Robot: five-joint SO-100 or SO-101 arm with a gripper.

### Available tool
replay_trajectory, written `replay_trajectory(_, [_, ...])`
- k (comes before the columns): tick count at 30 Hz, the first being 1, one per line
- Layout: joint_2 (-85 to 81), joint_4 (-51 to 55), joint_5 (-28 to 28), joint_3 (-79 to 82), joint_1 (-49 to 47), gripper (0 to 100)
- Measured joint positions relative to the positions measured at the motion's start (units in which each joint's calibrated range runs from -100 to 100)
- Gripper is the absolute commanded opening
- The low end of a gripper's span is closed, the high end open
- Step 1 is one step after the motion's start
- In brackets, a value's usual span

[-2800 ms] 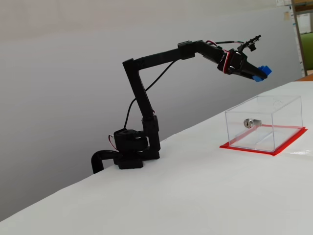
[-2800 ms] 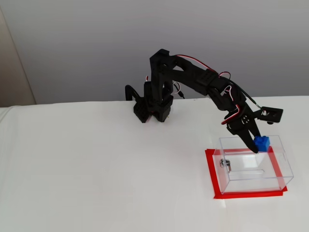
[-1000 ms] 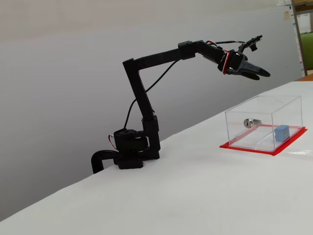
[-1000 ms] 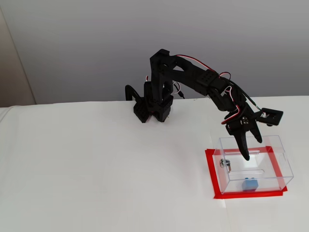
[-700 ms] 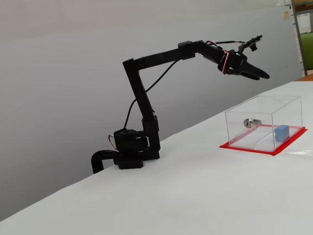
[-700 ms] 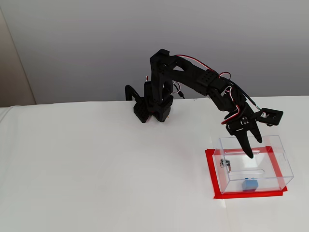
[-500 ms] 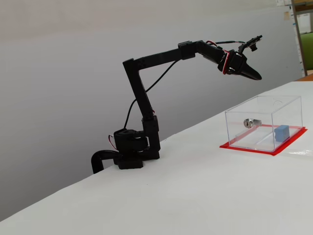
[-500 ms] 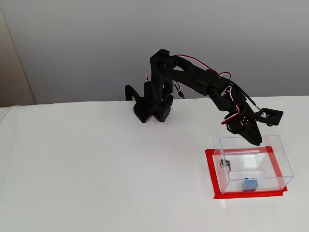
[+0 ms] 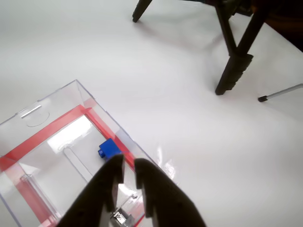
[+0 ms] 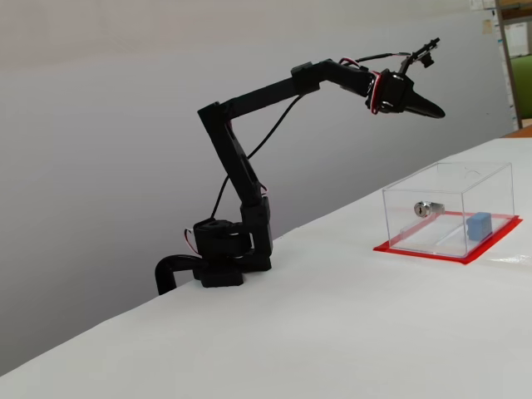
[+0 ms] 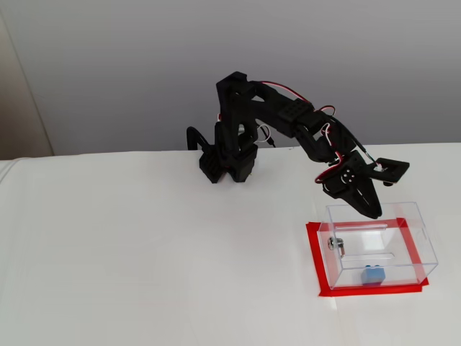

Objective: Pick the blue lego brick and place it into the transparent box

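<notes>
The blue lego brick [image 9: 108,148] [image 10: 479,225] [image 11: 372,274] lies on the floor of the transparent box [image 9: 71,118] [image 10: 447,184] [image 11: 403,238], close to one end wall. The box has clear walls, a red tape border around its base and a small silver fitting [image 10: 425,208] [image 11: 336,245] on one wall. My gripper [image 9: 127,167] [image 10: 434,110] [image 11: 374,210] hangs in the air above the box, its black fingers nearly together and holding nothing.
The arm's black base [image 10: 220,258] [image 11: 227,160] is clamped at the white table's far edge. In the wrist view, black tripod legs [image 9: 234,71] and a thin rod [image 9: 280,92] stand on the table beyond the box. A grey wall runs behind.
The brick dropped from my gripper into the box. My gripper then closed, rose higher and drew back slightly toward the arm's base.
</notes>
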Motion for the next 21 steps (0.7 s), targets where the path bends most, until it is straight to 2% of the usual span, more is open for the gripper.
replay_trajectory(21, [-30.5,0.0,-0.2,20.5,32.8,2])
